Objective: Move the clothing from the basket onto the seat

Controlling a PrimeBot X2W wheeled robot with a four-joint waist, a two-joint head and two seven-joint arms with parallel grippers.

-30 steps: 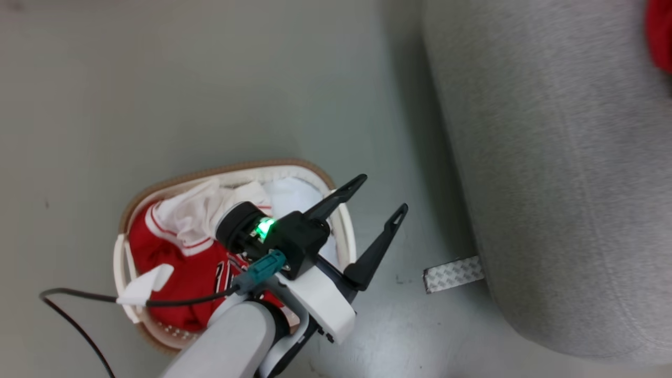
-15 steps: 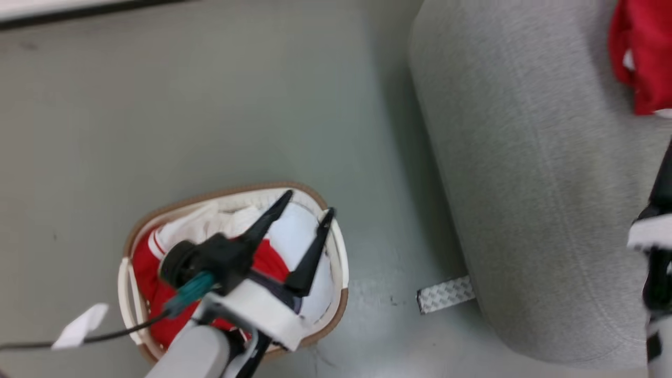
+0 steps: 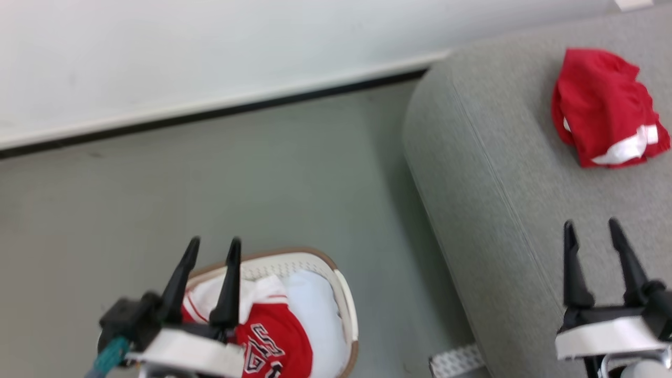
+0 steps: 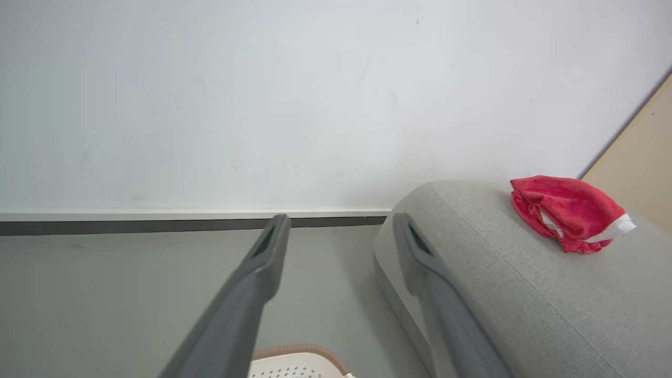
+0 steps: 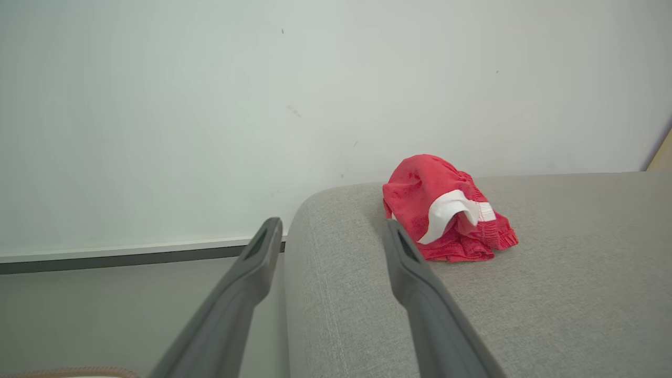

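A crumpled red garment with white trim (image 3: 606,107) lies on the light-grey seat (image 3: 504,173) at the upper right; it also shows in the left wrist view (image 4: 567,212) and the right wrist view (image 5: 446,215). More red and white clothing (image 3: 270,336) sits in the white basket with the tan rim (image 3: 344,294) on the floor at the lower left. My left gripper (image 3: 212,247) stands open above the basket, empty. My right gripper (image 3: 589,228) stands open over the seat's front part, well short of the red garment, holding nothing.
A pale bluish-white pad (image 3: 317,320) lies in the basket's right side. A white wall with a dark baseboard (image 3: 210,113) runs along the back. Grey floor (image 3: 236,184) separates basket and seat. A patterned metal foot (image 3: 454,359) shows under the seat.
The head view has swung up and right, bringing the wall and more of the seat into view. My right gripper has come into view open, and the red garment lies free on the seat.
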